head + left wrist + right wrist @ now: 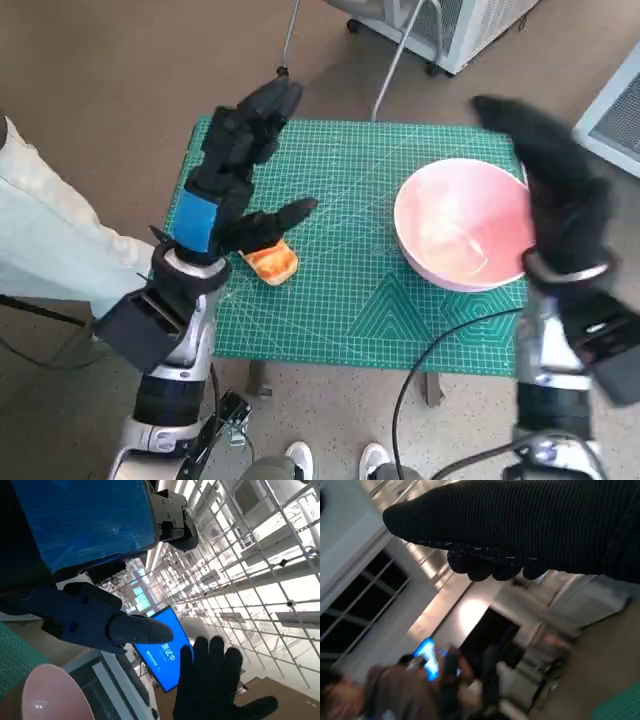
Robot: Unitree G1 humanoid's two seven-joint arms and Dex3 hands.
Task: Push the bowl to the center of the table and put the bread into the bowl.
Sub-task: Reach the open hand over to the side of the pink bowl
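Your table carries the bowl toward its right side, so it awaits a push toward centre. Your right hand stands raised beside its rim, fingers apart, empty. The left hand, spread and empty, hovers over the bread.

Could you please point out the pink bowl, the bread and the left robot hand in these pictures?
pink bowl (455, 225): head view, on its inner wall.
bread (274, 263): head view, on its orange top.
left robot hand (225, 185): head view, on its black back above the blue tape.
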